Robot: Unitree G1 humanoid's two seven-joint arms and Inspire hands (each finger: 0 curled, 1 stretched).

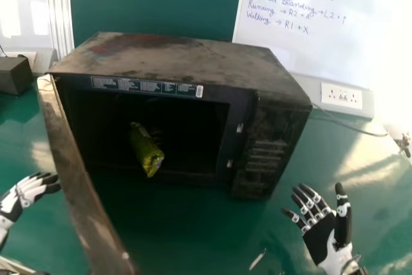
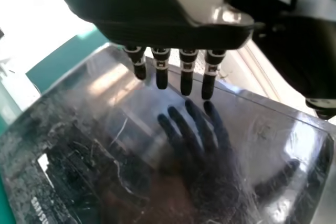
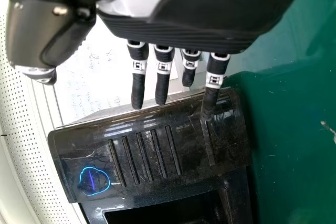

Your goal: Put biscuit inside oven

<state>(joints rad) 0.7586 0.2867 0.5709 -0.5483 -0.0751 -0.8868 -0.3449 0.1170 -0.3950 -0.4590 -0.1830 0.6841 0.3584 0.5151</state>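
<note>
Green tabletop [image 1: 187, 243] and a whiteboard [image 1: 309, 43] frame a scuffed microwave oven [image 1: 187, 59], its door [image 1: 78, 178] swung wide toward the robot's left side. A green-and-yellow biscuit packet [image 1: 146, 149] sits at a slant in the mouth of the oven, one end toward the front edge. The robot's left hand [image 1: 29, 191] waits beside the outer face of the door, fingers extended and holding nothing. Its right hand [image 1: 320, 239] is spread open and empty over the table, near the oven's control side. The placing step appears all but complete; the next move likely calls for a small push to send the packet deeper if it juts out, then for the left hand to swing the door shut. A packet caught in the closing door is the obvious risk. Deep shadow hides the back of the oven and whatever the packet rests on, and whether its near end pokes past the front edge is hard to judge. In the head view, the door's lower corner is cut off.
</note>
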